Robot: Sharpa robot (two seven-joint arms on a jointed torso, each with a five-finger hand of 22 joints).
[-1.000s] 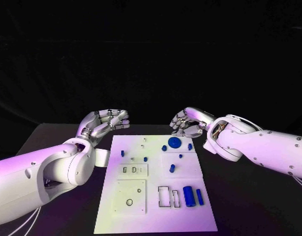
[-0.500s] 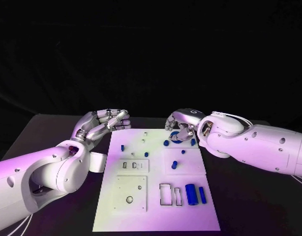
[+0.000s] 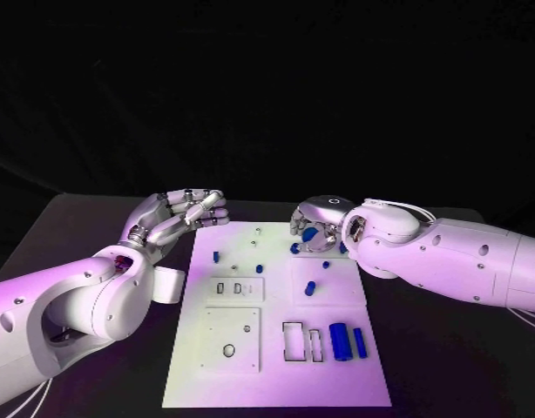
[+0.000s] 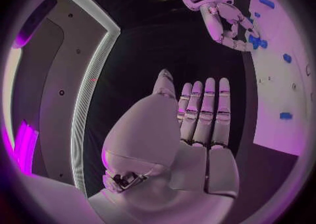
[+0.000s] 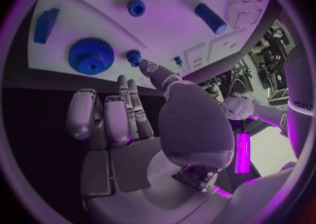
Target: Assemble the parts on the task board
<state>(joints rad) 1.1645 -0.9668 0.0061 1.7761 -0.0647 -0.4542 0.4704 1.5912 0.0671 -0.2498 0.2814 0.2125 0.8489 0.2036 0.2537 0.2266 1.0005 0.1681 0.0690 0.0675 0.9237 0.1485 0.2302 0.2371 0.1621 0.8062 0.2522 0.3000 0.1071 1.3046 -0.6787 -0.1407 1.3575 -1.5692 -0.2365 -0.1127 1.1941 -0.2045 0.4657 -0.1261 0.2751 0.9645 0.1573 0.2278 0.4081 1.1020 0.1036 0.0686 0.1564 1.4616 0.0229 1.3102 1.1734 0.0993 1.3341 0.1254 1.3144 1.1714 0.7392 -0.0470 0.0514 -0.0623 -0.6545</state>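
Head view: task board (image 3: 276, 348) lay centre-lower frame on the black worktop (image 3: 443, 366). Left hand (image 3: 177, 213) sat at the board's upper-left corner, right hand (image 3: 315, 228) over its top edge among blue parts (image 3: 339, 341). Left wrist view: left hand (image 4: 197, 129) flat, fingers straight, empty. Right wrist view: right hand (image 5: 131, 124) empty, fingers partly curled just short of a blue gear (image 5: 91, 55).

The right hand (image 3: 315, 222) has come down over the task board's (image 3: 276, 383) far gear (image 5: 91, 56).
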